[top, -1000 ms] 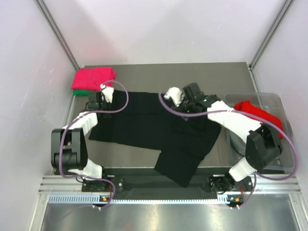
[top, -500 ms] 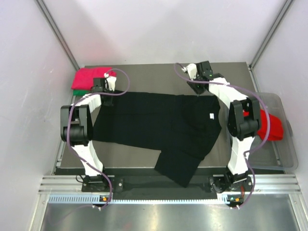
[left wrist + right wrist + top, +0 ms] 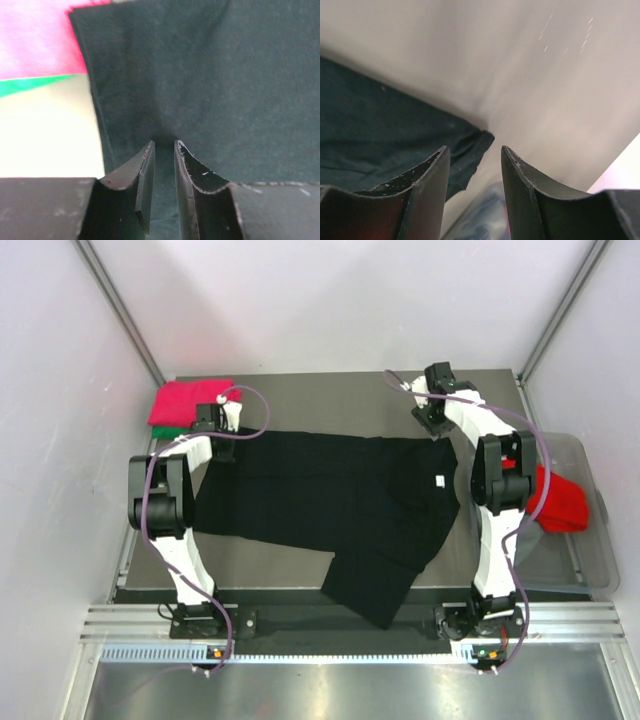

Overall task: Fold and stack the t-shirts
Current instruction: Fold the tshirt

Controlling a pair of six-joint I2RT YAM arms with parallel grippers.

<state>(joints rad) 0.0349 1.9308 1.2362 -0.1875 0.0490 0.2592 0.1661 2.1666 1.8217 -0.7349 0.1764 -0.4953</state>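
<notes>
White walls enclose a grey table (image 3: 330, 390) seen from above, where a black t-shirt (image 3: 330, 500) lies spread across the middle, one end hanging toward the near edge and a small white tag (image 3: 438, 480) showing near its right side. At the far left corner sits a folded pink-red t-shirt (image 3: 192, 400) on top of a green t-shirt (image 3: 166, 431). On the right, a clear plastic bin (image 3: 592, 570) holds a red t-shirt (image 3: 562, 502). The left end effector (image 3: 222, 445) is at the black shirt's far left corner; the right end effector (image 3: 436, 423) is at its far right corner.

From the left wrist, the left end effector (image 3: 164, 144) has its fingers (image 3: 144, 185) drawn nearly together, with black cloth just beyond the tips. The pink-red t-shirt (image 3: 35, 40) and a strip of the green t-shirt (image 3: 30, 85) show at upper left, with pale table (image 3: 50, 130) below them.

From the right wrist, the right end effector (image 3: 474, 150) has its fingers (image 3: 427, 180) set well apart, gripping nothing. They frame a corner of the black t-shirt (image 3: 380, 130), which lies between the fingertips.
</notes>
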